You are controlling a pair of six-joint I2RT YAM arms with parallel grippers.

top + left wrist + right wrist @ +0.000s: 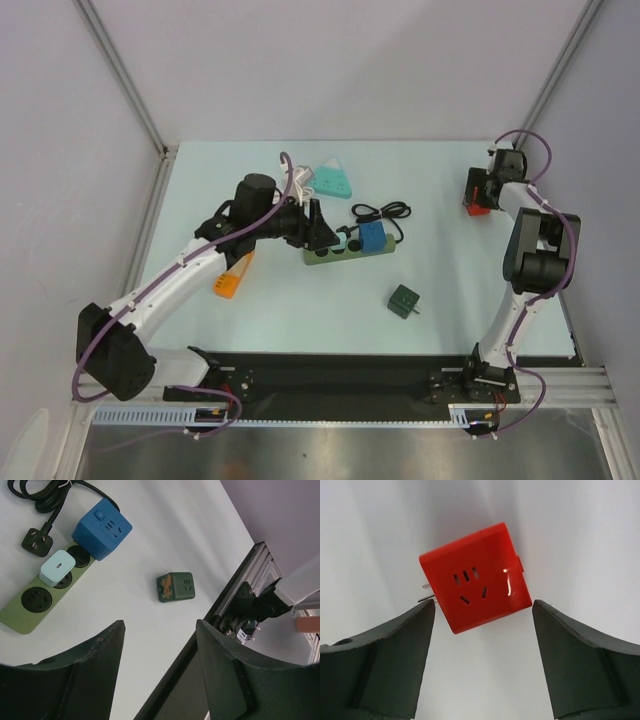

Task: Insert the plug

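A green power strip (pixel 345 252) lies mid-table, with a blue cube adapter (pixel 371 238) and a pale teal charger (pixel 56 567) plugged into it; it also shows in the left wrist view (pixel 27 607). My left gripper (pixel 322 230) hovers over the strip's left end, open and empty (pixel 160 630). A dark green cube plug (pixel 404 300) lies loose in front of the strip (pixel 175 586). My right gripper (pixel 480 192) is open at the far right, just above a red cube plug (pixel 475 591) that lies on the table with its prongs to the left, its jaws apart and not touching it.
The strip's black cord and plug (pixel 36 541) coil behind it (pixel 383 212). An orange plug (pixel 231 278) lies under the left arm. A teal triangular adapter (pixel 333 180) with a white cable sits at the back. The black rail (pixel 350 370) runs along the near edge.
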